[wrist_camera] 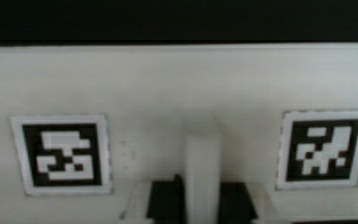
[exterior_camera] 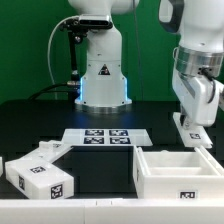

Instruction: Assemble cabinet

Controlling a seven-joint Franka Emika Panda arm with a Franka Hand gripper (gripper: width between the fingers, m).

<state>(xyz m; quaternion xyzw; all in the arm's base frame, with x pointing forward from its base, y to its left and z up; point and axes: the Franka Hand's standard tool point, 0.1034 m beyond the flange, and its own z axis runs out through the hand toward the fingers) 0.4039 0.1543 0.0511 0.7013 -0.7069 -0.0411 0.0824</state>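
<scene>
My gripper (exterior_camera: 195,120) is at the exterior view's right, down on a white cabinet panel (exterior_camera: 188,131) that it holds a little above the black table just behind the open white cabinet box (exterior_camera: 150,172). In the wrist view the panel (wrist_camera: 176,90) fills the picture, with two square tags and a raised middle rib. The two dark fingers (wrist_camera: 167,200) sit close on either side of that rib, so the gripper (wrist_camera: 199,188) looks shut on it. Another white cabinet piece (exterior_camera: 40,176) with tags lies at the front left.
The marker board (exterior_camera: 107,137) lies flat in the middle of the table, before the arm's white base (exterior_camera: 103,75). A small white part (exterior_camera: 2,163) shows at the left edge. Green wall behind.
</scene>
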